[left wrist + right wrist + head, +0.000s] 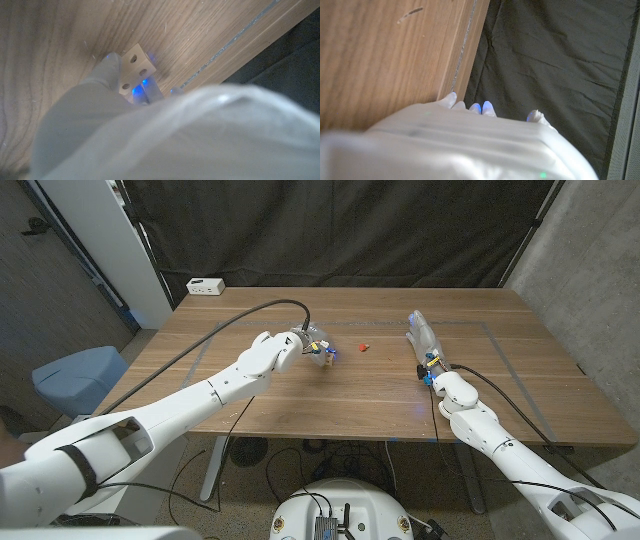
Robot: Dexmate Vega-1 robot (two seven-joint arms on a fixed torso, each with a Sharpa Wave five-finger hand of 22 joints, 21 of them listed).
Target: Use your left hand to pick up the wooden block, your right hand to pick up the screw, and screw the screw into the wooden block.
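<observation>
Near the middle of the brown wooden table (300,395), your left hand (308,343) has its fingers around the small pale wooden block with round holes (135,70). Just beside it, toward your right, the small red screw (363,347) lies untouched. Your right hand (421,338) stands well apart, fingers extended, holding nothing.
</observation>
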